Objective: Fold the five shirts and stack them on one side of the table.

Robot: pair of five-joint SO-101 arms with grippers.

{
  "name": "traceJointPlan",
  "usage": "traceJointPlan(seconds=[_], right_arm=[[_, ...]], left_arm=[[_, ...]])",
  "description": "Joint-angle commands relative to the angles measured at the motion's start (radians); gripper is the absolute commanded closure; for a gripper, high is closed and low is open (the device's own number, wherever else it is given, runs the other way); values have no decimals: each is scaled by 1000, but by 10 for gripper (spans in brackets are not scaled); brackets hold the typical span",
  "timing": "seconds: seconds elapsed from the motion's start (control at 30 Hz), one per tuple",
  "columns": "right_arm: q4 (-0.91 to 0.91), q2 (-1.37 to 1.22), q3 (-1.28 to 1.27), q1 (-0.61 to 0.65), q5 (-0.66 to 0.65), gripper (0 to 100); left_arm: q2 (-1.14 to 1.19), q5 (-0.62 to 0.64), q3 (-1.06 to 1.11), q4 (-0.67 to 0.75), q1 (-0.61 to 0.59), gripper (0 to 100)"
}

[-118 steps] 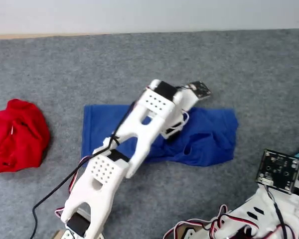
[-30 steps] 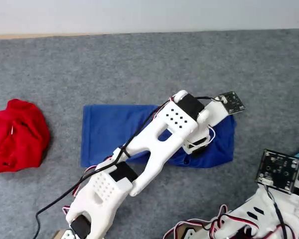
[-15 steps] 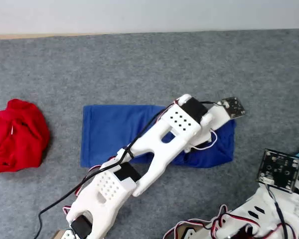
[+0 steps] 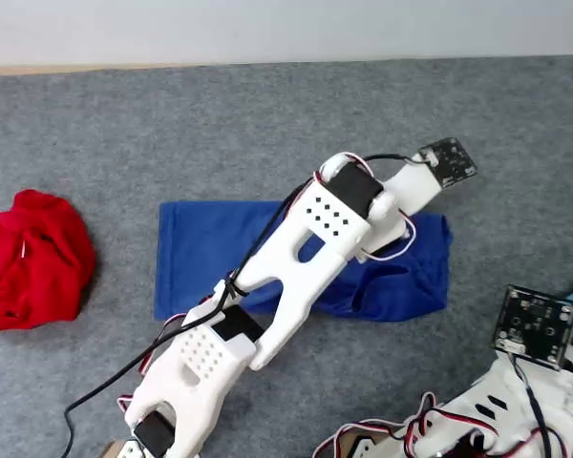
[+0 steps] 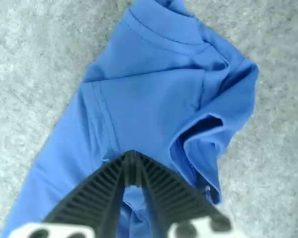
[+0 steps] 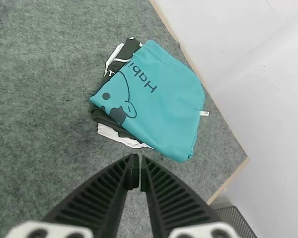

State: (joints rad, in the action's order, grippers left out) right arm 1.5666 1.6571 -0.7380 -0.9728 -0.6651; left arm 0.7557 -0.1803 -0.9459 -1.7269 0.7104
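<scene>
Hovering above the blue shirt (image 4: 205, 253), the left hand (image 5: 132, 157) is pressed together, empty. The shirt lies part-folded on the table (image 4: 267, 124) — limp, light, likely to sag — so pinch both layers at the sleeve (image 5: 233, 94).

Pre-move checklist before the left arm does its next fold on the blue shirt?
1. Left gripper free of the blue short-sleeved shirt: ok, shut, no cloth lifted.
2. Blue shirt flat: not ok, one edge bunched and curled.
3. Right gripper clear of it: ok, shut over the grey felt mat.
4. Folded stack, teal shirt on top: ok, near the table edge.
5. Crumpled red shirt folded: not ok.
</scene>
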Motion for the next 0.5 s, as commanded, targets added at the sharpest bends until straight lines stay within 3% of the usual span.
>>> traceJointPlan(seconds=[0.0, 0.13, 0.47], right_arm=[[-12, 4, 3, 2, -6, 988], [-12, 4, 3, 2, -6, 988], [-13, 4, 3, 1, -6, 987]], left_arm=[[-14, 12, 42, -28, 8, 904], [-8, 35, 102, -28, 8, 810], [-6, 37, 237, -23, 80, 804]])
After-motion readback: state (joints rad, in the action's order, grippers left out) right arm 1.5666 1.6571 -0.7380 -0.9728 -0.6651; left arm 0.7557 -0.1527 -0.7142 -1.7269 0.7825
